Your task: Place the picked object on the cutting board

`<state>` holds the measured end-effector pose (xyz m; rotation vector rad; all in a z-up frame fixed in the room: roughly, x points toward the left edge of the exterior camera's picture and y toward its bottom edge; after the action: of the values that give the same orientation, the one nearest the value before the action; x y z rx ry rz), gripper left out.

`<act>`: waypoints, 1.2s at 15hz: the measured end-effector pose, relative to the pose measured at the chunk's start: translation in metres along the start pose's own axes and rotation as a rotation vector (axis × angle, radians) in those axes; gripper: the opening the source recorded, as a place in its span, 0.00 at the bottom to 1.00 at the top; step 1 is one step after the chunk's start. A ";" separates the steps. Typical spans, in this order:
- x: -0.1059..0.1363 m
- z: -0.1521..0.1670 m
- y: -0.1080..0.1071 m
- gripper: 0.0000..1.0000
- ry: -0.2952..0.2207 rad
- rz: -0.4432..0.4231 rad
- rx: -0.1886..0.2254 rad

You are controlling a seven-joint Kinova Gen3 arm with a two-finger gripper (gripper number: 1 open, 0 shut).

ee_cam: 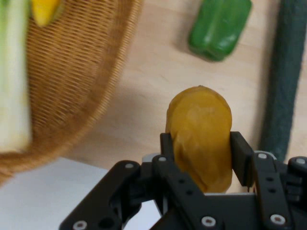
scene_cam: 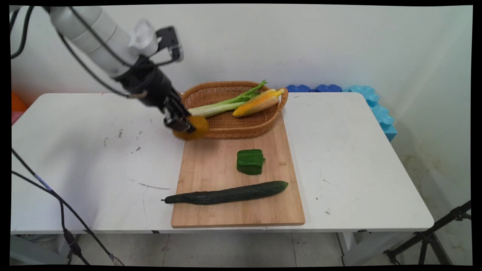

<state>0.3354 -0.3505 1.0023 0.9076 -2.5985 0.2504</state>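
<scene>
My gripper [scene_cam: 184, 126] [ee_cam: 201, 153] is shut on a yellow-brown potato [scene_cam: 192, 128] [ee_cam: 201, 139], held in the air just off the near left rim of a wicker basket [scene_cam: 226, 124] [ee_cam: 72, 76]. In the basket lie a celery stalk [scene_cam: 222, 105] [ee_cam: 12, 72] and an ear of corn [scene_cam: 258, 102] [ee_cam: 44, 9]. Below the potato is the back left corner of a wooden cutting board [scene_cam: 211, 169] [ee_cam: 144, 72]. A green bell pepper [scene_cam: 250, 162] [ee_cam: 219, 28] and a long dark cucumber [scene_cam: 226, 194] [ee_cam: 284, 81] lie on the board.
The board sits mid-table on the white table [scene_cam: 94, 150], with the basket resting on its far end. Blue foam pieces [scene_cam: 369, 101] lie along the wall at the back right. Black cables [scene_cam: 56, 199] hang at the left. A tripod leg [scene_cam: 433, 233] stands at the lower right.
</scene>
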 end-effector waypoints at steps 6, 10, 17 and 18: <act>-0.023 0.051 0.030 0.00 -0.040 -0.030 -0.028; -0.022 0.084 0.030 0.00 -0.041 -0.036 -0.017; -0.022 0.123 0.028 0.00 -0.041 -0.042 0.000; -0.022 0.125 0.028 0.00 -0.040 -0.042 0.000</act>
<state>0.2971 -0.3524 0.8781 0.9760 -2.6126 0.2236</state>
